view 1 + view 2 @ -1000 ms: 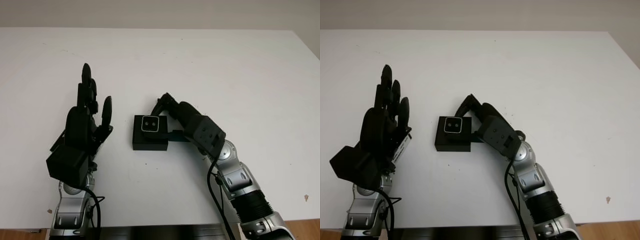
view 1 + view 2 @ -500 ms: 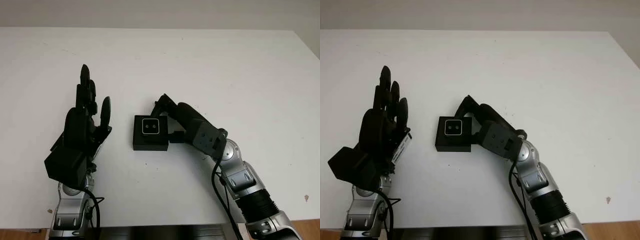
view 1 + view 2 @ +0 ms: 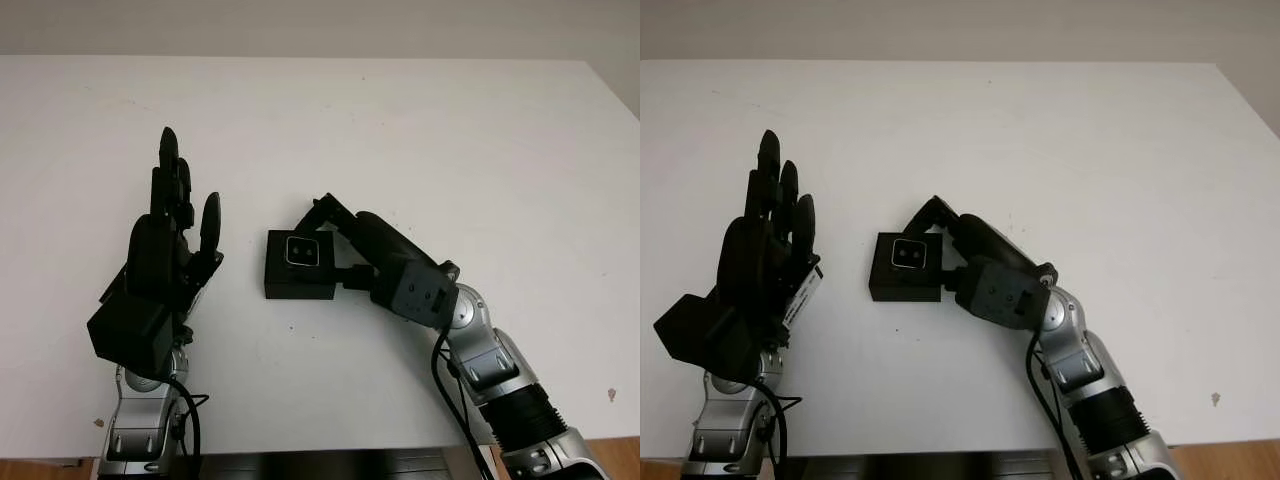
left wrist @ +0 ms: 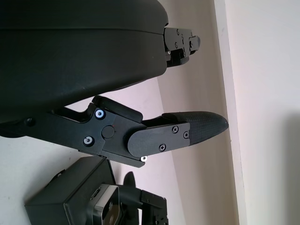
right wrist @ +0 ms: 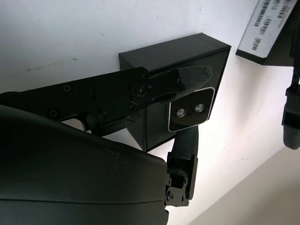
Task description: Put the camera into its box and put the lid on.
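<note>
Camera (image 3: 303, 251) sits lens-up in the top of the black box (image 3: 298, 283), on the white bench (image 3: 450, 150). Right hand (image 3: 345, 245) is at the box's right side; its fingers (image 5: 187, 77) reach across the camera from that side, one over the far edge, one beside the lens face, curled round it. Looks like gripping the camera, probably seating it. Camera lies just left of the right palm, between the fingers. Box holds the camera only; can't tell how deep it sits. Left hand (image 3: 170, 240) stands open, fingers up, well left of the box, holding nothing. Right hand is nearer. No lid identified.
</note>
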Controlling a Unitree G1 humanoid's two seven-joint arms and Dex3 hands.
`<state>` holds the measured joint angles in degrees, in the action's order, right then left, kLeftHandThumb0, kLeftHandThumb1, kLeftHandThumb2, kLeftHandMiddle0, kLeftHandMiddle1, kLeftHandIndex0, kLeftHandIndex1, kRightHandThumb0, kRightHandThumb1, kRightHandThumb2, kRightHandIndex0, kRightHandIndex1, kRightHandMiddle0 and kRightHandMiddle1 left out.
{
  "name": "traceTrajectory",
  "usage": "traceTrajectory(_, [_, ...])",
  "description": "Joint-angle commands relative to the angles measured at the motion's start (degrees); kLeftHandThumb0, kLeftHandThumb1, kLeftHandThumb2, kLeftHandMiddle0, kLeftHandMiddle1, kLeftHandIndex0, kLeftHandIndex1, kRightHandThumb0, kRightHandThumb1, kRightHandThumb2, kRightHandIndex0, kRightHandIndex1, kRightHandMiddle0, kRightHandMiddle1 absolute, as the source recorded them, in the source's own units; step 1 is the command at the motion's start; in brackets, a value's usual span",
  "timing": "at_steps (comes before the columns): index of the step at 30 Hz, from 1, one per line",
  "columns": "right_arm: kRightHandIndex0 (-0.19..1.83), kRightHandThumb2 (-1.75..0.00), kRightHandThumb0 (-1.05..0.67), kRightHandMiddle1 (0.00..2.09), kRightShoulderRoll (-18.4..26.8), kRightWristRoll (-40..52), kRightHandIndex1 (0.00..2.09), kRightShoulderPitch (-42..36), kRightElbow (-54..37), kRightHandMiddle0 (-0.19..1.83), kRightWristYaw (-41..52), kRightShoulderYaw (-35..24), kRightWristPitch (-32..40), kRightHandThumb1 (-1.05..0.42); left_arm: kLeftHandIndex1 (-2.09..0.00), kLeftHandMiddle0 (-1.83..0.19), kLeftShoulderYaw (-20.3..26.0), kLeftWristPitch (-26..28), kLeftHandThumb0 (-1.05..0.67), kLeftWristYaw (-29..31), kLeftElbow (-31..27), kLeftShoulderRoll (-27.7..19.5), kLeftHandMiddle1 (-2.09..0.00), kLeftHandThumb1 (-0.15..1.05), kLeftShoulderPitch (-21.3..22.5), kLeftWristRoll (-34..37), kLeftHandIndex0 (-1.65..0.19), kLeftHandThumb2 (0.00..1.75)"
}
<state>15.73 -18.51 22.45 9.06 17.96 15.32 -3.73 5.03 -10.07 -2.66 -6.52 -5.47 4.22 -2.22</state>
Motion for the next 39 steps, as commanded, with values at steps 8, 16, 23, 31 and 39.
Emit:
traceTrajectory(8, [-0.06,-0.06,-0.57,0.96,0.30,-1.32,0.01,-1.46,-0.91,-0.15,-0.83,0.70,-1.51,-1.03,-0.05,0.06,0.01,-0.67,-0.71,0.04,-0.86,0.26,-0.05,1.05,-0.74,-0.19,0.07,0.56])
traceTrajectory(16, [-0.03,-0.06,-0.59,0.76,-0.55,-0.83,0.04,-2.36,-1.50,-0.18,-4.97,-1.14,-4.77,-1.04,-0.06,0.06,-0.06,-0.34,-0.72,-0.11,-1.03,0.45,-0.06,1.05,-0.71,-0.22,0.06,0.56])
traceTrajectory(23, [0.08,-0.22,-0.62,0.42,-2.42,1.68,0.09,-1.60,-2.53,0.00,-13.59,-6.39,-11.61,-1.05,-0.05,0.06,0.02,-0.38,-0.71,0.18,-0.96,0.39,-0.05,1.05,-0.71,0.09,0.06,0.56])
traceTrajectory(31, [0.11,-0.22,-0.66,0.45,-2.75,2.28,0.09,-1.47,-4.90,0.03,-15.30,-7.83,-14.49,-1.05,-0.05,0.06,0.06,-0.18,-0.71,0.16,-0.97,0.29,-0.05,1.05,-0.39,-0.13,0.06,0.56])
traceTrajectory(39, [0.13,-0.23,-0.65,0.49,-2.95,2.22,0.09,-1.87,-4.29,0.02,-14.70,-7.59,-15.43,-1.05,-0.06,0.04,0.40,0.03,-0.72,0.13,-1.66,-0.29,-0.06,1.05,-0.39,-0.57,0.05,0.56])
